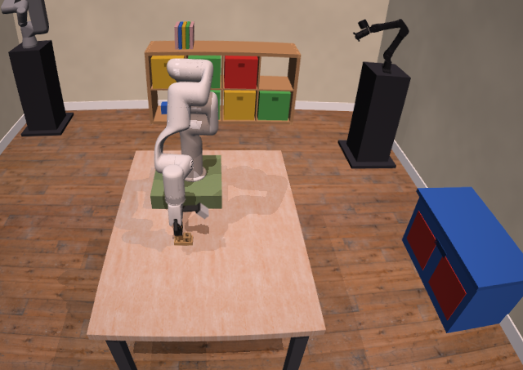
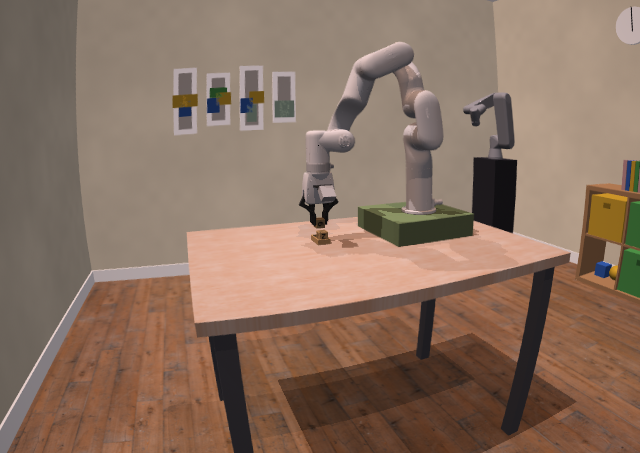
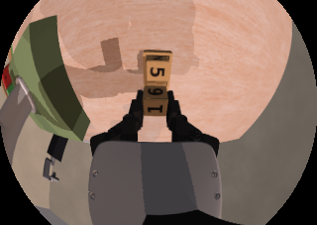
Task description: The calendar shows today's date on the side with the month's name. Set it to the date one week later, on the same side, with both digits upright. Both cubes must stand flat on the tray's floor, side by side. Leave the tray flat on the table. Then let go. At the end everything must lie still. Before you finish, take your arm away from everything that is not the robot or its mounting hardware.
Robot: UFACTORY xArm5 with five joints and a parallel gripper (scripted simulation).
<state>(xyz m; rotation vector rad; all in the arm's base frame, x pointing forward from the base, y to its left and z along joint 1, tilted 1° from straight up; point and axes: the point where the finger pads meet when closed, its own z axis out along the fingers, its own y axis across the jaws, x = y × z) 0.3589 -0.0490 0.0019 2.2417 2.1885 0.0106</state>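
Note:
A small wooden tray (image 1: 183, 242) (image 2: 321, 241) (image 3: 169, 75) stands on the table. One cube (image 1: 187, 235) (image 2: 323, 234) (image 3: 157, 70) sits in one end of it; in the wrist view its top shows a 5 turned sideways, and the exterior view shows what looks like a 2 on a side. My gripper (image 1: 177, 232) (image 2: 320, 221) (image 3: 155, 98) is shut on the other cube and holds it a little above the tray's other end. The held cube (image 2: 320, 223) (image 3: 156, 107) shows a 1 and a 6 or 9 in the wrist view. The month's name cannot be read.
The green base block (image 1: 207, 185) (image 2: 434, 226) (image 3: 69, 86) under the arm stands behind the tray on the table (image 1: 203, 290) (image 2: 268, 277). A blue cabinet (image 1: 468, 231) and a shelf (image 1: 223, 47) stand on the floor away from the table.

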